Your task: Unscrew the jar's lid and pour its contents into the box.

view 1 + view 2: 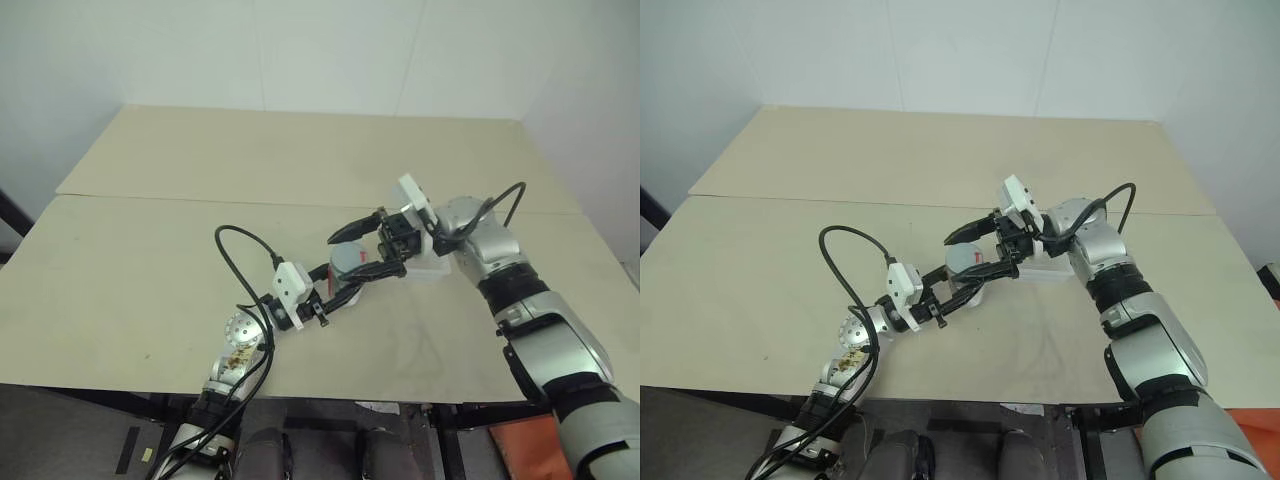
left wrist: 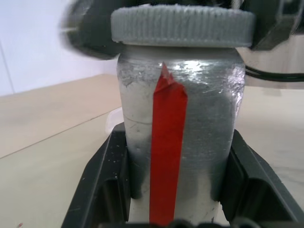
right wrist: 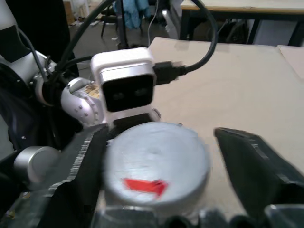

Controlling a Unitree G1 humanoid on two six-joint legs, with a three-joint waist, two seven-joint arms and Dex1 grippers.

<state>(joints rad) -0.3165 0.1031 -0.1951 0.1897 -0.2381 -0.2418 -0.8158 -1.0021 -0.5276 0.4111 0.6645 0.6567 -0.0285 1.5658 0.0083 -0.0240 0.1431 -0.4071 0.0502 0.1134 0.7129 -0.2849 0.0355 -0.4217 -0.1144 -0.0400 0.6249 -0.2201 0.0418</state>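
Bare beige table (image 1: 150, 260). My left gripper (image 1: 335, 290) clamps the jar (image 1: 345, 265) upright so the right gripper (image 1: 362, 250), jaws wide, can straddle the lid (image 2: 183, 26).

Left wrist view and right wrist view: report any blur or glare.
Left wrist view: glare streaks the jar under the lid; a dark shape beside the lid is smeared. Right wrist view: the right gripper looks soft, the table beyond sharper.
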